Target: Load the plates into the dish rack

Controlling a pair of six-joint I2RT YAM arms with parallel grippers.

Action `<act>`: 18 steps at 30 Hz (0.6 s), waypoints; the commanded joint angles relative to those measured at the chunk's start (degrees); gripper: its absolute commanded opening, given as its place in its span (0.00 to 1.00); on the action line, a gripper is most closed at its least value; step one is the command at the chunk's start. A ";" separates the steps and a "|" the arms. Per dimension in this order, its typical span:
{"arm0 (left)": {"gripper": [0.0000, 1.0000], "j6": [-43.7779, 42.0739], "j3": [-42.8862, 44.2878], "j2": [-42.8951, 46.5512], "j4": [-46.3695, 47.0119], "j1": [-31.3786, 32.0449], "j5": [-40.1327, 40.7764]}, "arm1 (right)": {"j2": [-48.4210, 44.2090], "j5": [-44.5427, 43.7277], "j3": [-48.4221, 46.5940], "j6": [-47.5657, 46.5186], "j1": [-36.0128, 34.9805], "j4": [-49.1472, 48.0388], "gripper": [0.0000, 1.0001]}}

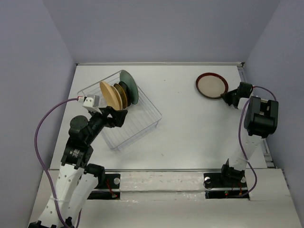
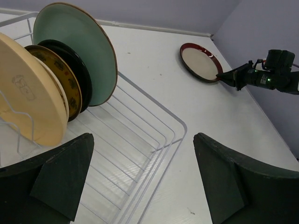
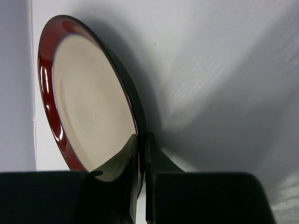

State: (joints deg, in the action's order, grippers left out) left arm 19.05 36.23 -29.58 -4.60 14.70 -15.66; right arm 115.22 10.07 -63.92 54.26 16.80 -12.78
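The white wire dish rack (image 1: pixel 137 126) stands at the left of the table. Several plates stand on edge in it: the mint-green one (image 2: pixel 77 51), the small black one (image 2: pixel 80 70), the yellow patterned one (image 2: pixel 58 74) and the plain orange-yellow one (image 2: pixel 25 93); a pale rim shows just behind that one. My left gripper (image 1: pixel 121 116) is open and empty above the rack's free half, also in its wrist view (image 2: pixel 142 154). The red-rimmed beige plate (image 1: pixel 211 85) lies at the far right. My right gripper (image 3: pixel 141 140) is shut on its rim (image 3: pixel 88 102).
The rack's free half lies below my left gripper. A raised table edge (image 1: pixel 242 71) and the side wall run close behind my right gripper (image 1: pixel 228 97). Bare white table (image 1: pixel 185 123) lies between the rack and the red-rimmed plate.
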 commanded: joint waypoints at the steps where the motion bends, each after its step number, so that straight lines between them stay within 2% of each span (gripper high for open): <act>1: 0.99 -0.86 1.04 -1.44 2.05 0.33 -1.65 | -4.46 3.12 4.83 1.02 -0.45 -0.83 0.07; 5: 0.99 0.11 1.04 -3.28 2.58 0.33 -3.85 | -18.33 5.04 13.96 1.72 -0.97 -7.69 0.07; 6: 0.99 0.63 1.21 -3.72 2.75 0.42 -4.55 | -24.45 5.31 15.65 1.55 -1.59 -9.44 0.07; 10: 0.99 4.50 2.27 -6.01 4.16 1.64 -9.03 | -36.26 4.79 21.72 0.24 -6.85 -9.55 0.07; 11: 0.99 6.16 2.62 -6.97 6.16 2.52 -9.73 | -41.77 4.61 22.86 0.15 -8.08 -9.29 0.07; 14: 0.99 8.01 5.59 -9.26 6.53 7.96 -6.25 | -51.45 3.65 26.65 -0.90 -14.49 -7.37 0.07; 15: 0.99 8.28 6.30 -10.57 6.53 11.20 -5.27 | -53.59 3.73 27.00 -1.08 -15.29 -6.57 0.07; 18: 0.99 9.07 9.02 -12.95 6.36 14.91 -0.78 | -60.78 7.14 27.27 -1.61 -16.53 -4.29 0.07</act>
State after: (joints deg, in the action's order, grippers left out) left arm 25.69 39.66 -40.49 -2.31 24.60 -19.86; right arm 64.69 11.64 -36.05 51.92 2.00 -10.04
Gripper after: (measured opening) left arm 0.990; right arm 0.109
